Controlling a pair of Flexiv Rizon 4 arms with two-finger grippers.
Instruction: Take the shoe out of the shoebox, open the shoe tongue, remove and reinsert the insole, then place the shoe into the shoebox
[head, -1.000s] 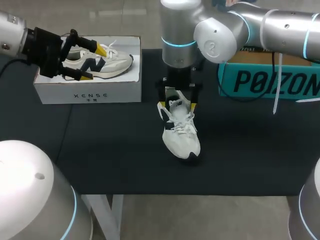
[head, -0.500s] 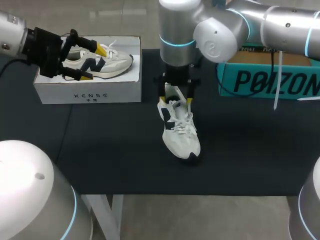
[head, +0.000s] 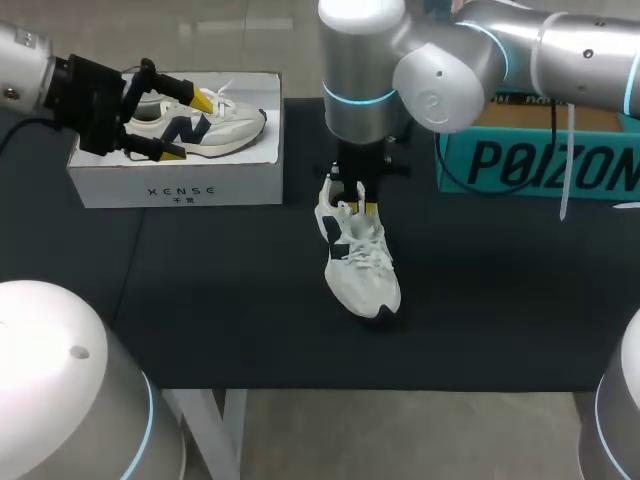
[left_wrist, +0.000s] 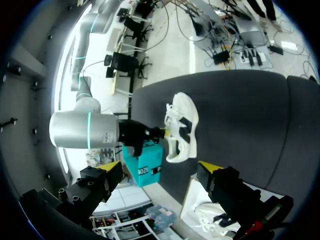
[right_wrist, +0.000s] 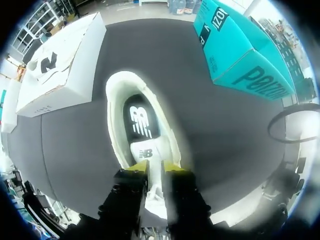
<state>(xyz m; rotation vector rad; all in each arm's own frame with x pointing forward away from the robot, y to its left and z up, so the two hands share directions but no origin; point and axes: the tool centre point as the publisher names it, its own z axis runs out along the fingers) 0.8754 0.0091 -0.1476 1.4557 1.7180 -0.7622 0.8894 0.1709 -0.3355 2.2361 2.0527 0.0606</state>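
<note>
With right hand (right_wrist: 153, 166) clamped on the sneaker tongue (right_wrist: 146, 150), pull gently toeward to bare the insole (right_wrist: 140, 120); leave spread left hand (head: 185, 127) over the shoebox (head: 180, 185).

Shoe (head: 360, 265) mid-counter (head: 200, 290), toe toward near edge. Shoebox (head: 178, 182) back left, second shoe (head: 235, 130) inside, left gripper (head: 186, 127) above. Second box (head: 540, 165) back right. Right gripper (head: 357, 208) over heel end, jaws pinching tongue (right_wrist: 146, 152).

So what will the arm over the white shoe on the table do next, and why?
Probably pull the tongue up and toward the toe. The right gripper has both fingers pinched on the tongue, the shoe sits on the table, and the insole lies inside, so the opening likely needs widening first.
</note>
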